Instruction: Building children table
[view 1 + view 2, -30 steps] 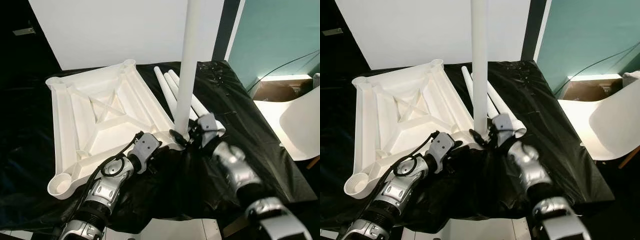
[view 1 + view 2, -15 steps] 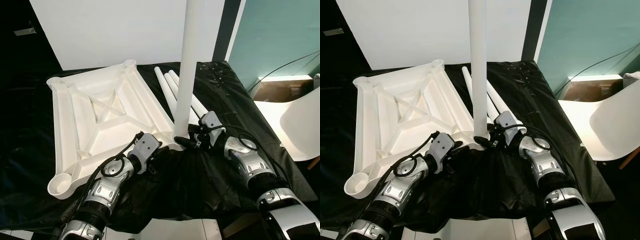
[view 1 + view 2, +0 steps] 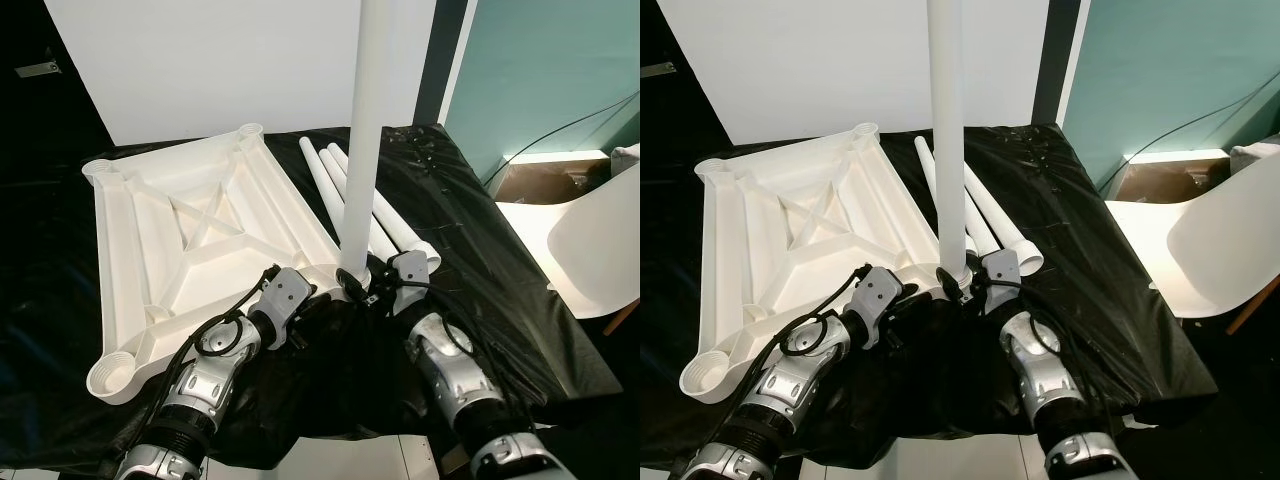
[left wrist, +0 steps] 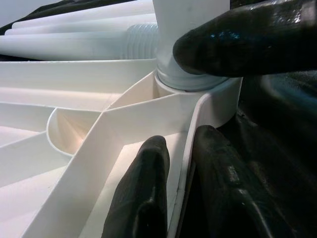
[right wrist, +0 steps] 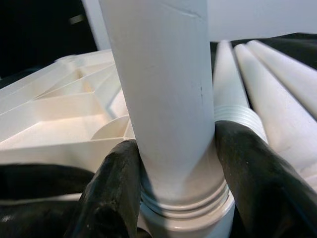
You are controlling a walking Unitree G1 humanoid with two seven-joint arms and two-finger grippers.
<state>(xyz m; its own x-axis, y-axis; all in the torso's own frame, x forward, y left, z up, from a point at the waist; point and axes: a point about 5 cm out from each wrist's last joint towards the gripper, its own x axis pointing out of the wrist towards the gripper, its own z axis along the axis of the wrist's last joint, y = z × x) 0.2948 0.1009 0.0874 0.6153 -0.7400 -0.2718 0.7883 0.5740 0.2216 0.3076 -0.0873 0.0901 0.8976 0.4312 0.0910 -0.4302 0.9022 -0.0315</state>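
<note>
The white tabletop (image 3: 190,240) lies upside down on the black-covered table. One white leg (image 3: 362,130) stands upright in its near right corner socket (image 4: 198,99). My right gripper (image 3: 358,285) is shut on this leg (image 5: 163,89) just above its threaded base, one finger (image 5: 111,193) on each side. My left gripper (image 3: 312,297) is shut on the tabletop's rim wall (image 4: 181,163) right beside the socket, with one finger (image 4: 143,193) inside the rim. Three loose legs (image 3: 385,205) lie side by side behind the upright one.
An open corner socket (image 3: 110,375) sits at the tabletop's near left, close to the table's front edge. A white chair (image 3: 600,240) and a cardboard box (image 3: 540,180) stand to the right of the table. A white board leans behind it.
My right forearm has swung from the right side round towards me, its gripper staying at the leg's base. The view has shifted a little. The left arm has held still.
</note>
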